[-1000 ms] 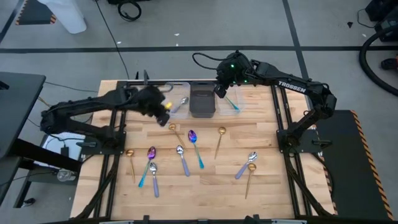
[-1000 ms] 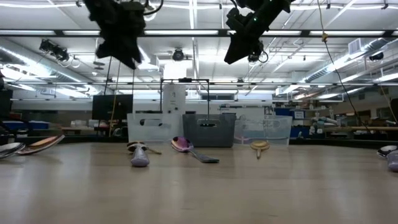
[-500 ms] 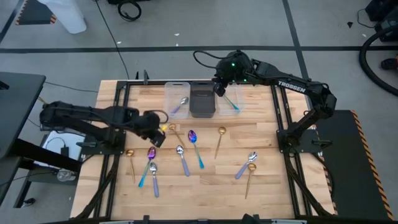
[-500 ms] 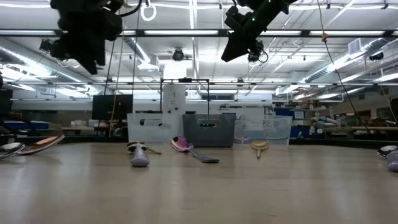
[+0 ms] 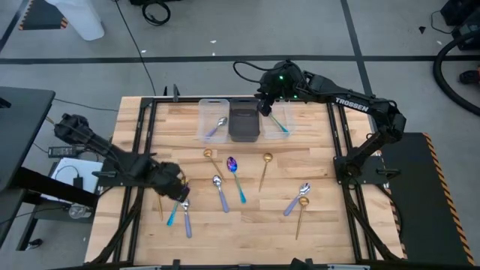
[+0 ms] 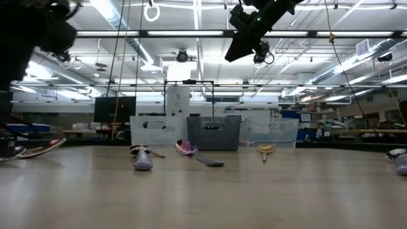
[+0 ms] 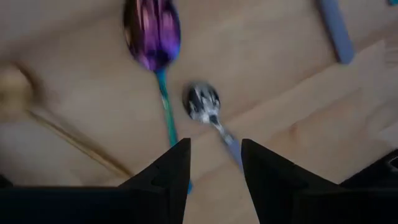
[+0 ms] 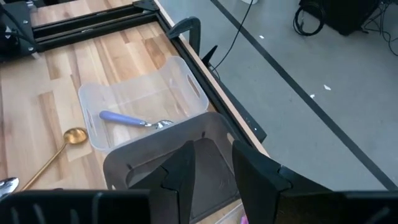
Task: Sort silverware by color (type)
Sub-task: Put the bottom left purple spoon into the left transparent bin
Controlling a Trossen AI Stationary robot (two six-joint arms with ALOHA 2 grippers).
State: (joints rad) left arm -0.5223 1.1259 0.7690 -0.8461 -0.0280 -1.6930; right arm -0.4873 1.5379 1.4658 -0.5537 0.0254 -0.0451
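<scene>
A: Hovering low over the near-left corner, the left end effector (image 7: 214, 165) has its fingers spread, nothing between them. Right beneath it lie a purple-bowled spoon (image 7: 153, 37) and a silver one with a lavender handle (image 7: 204, 102), close together on the surface (image 5: 330, 225).

B: I'd guess it is lined up there to pick one of the two. Which, I cannot tell.

A: The gap seems to sit over the silver spoon's handle, but that is only my reading.

B: And the right end effector (image 8: 210, 168)?

A: Up at the far edge, above the dark bin (image 5: 244, 121), fingers parted and empty. It looks parked by the bins.

B: The bins explain the layout: the left clear bin (image 5: 204, 124) holds a lavender-handled spoon (image 5: 218, 124), the right clear bin (image 5: 289, 124) a teal-handled one (image 5: 279, 124), so each kind gets its own bin.

A: Most spoons lie scattered mid-surface: gold (image 5: 265, 169), teal-handled (image 5: 235, 177), lavender (image 5: 220, 191). I'd say the sorting has hardly begun.
</scene>
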